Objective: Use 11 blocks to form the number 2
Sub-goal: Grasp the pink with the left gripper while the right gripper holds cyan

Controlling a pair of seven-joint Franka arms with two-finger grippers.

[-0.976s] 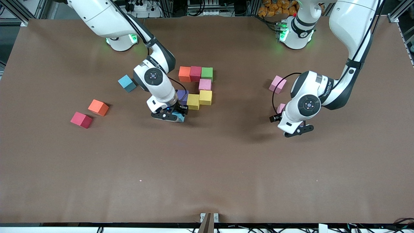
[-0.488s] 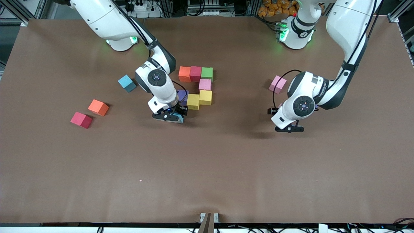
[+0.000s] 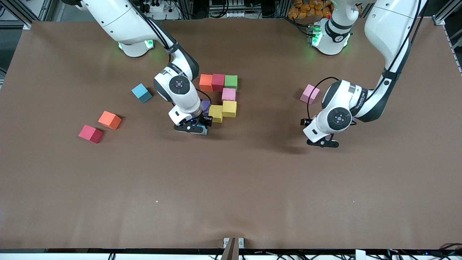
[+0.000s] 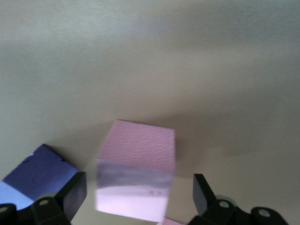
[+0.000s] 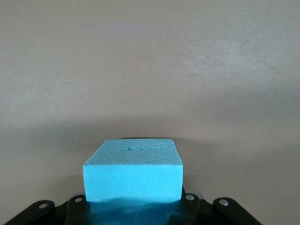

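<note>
Right end effector (image 3: 192,129), centre-left of the front frame, is clamped on a light blue block (image 5: 133,169) low over the desk (image 3: 231,187), just below the purple block (image 3: 205,105) at the lower corner of the partial number 2 (image 3: 221,97). The digit so far: an orange block (image 3: 206,82), a red block (image 3: 218,82) and a green block (image 3: 231,82) in the top row, a pink block (image 3: 228,94) under the green one, then two yellow blocks (image 3: 222,111) and the purple one in the row below.

Left end effector (image 3: 323,143), at the right of the front frame, is spread wide and holds nothing; its fingers (image 4: 70,196) straddle a pink cube (image 4: 137,169), with a purple cube (image 4: 37,174) beside it.

Loose ones: another pink one (image 3: 309,94) at upper right of the front frame, a teal cube (image 3: 142,92) at upper left of the digit, an orange cube (image 3: 109,120) and a red cube (image 3: 90,133) at the left.
</note>
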